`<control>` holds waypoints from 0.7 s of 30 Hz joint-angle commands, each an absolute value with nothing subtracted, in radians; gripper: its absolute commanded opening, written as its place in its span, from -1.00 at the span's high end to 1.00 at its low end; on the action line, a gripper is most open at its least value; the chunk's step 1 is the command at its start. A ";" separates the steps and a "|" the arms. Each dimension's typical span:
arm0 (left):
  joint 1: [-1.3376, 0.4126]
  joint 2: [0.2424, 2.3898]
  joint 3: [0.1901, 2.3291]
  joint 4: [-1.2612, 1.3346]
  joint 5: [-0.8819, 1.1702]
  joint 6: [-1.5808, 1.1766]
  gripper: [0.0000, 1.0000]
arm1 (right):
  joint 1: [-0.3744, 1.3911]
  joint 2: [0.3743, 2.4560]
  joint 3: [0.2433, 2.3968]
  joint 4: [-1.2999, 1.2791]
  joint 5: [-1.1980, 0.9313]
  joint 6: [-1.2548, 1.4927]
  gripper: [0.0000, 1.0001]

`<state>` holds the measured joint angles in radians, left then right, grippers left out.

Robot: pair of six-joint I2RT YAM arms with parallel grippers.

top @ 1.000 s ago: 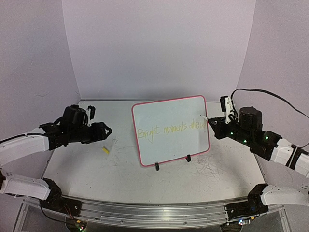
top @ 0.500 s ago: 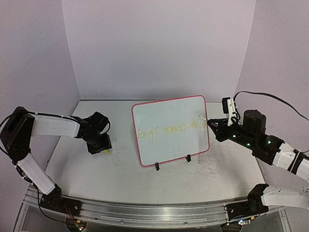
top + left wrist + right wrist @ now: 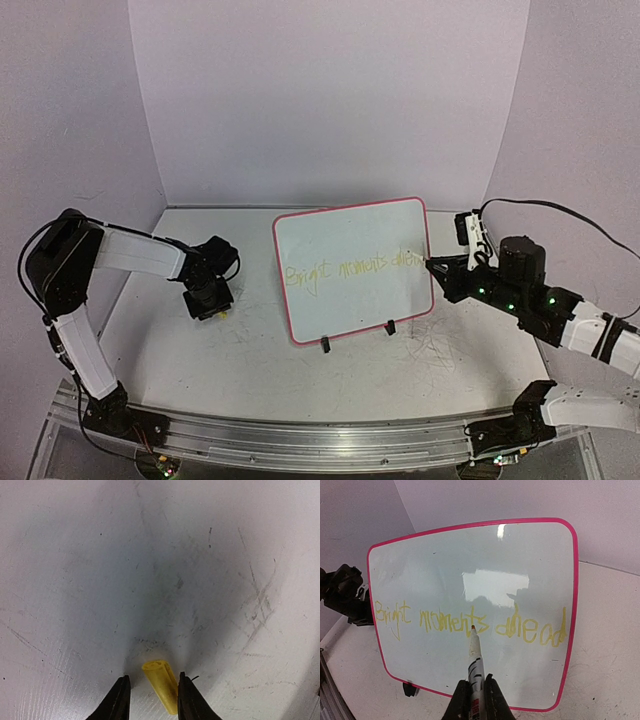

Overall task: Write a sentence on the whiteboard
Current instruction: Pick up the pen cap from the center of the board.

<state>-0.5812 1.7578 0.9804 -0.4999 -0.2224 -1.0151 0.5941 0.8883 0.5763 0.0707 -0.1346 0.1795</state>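
My left claw (image 3: pixel 150 702) is now hanging low over the bench (image 3: pixel 300 370), having swung down from its raised pose of a second ago; its fingers are standing apart and straddling the yellow cap (image 3: pixel 161 684), which is lying flat and close against one finger, not yet pinched; my right claw (image 3: pixel 474 697) is staying clamped on the marker (image 3: pixel 474 655) and has been easing back and down, so the tip is now pointing at the whiteboard (image 3: pixel 350 225) from just beside its right rim rather than pressing on it; the sentence (image 3: pixel 540 630), "Bright moments ahead", is reading whole in faint yellow across the board's middle, so I am judging the writing finished and the work turning to capping the pen; the board is standing tilted on its black clips (image 3: pixel 325 346) mid-bench, well apart from the left claw, leaving me open bench between them for carrying the cap across; I am watching the pink rim near the marker tip, since a nudge there could tip the board; the left claw is working near the side wall, with less room outward than inward.
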 commanded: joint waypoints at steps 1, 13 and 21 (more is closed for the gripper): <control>-0.577 1.786 1.034 -0.541 -0.279 -1.093 0.39 | 0.591 0.885 0.558 0.140 -0.156 0.193 1.00; -0.577 1.779 1.021 -0.564 -0.310 -1.101 0.96 | 0.695 0.922 0.623 0.157 -0.161 0.250 1.00; -0.577 1.383 0.932 -0.469 -0.285 -1.137 1.00 | 1.035 1.215 0.795 0.292 -0.026 0.337 1.00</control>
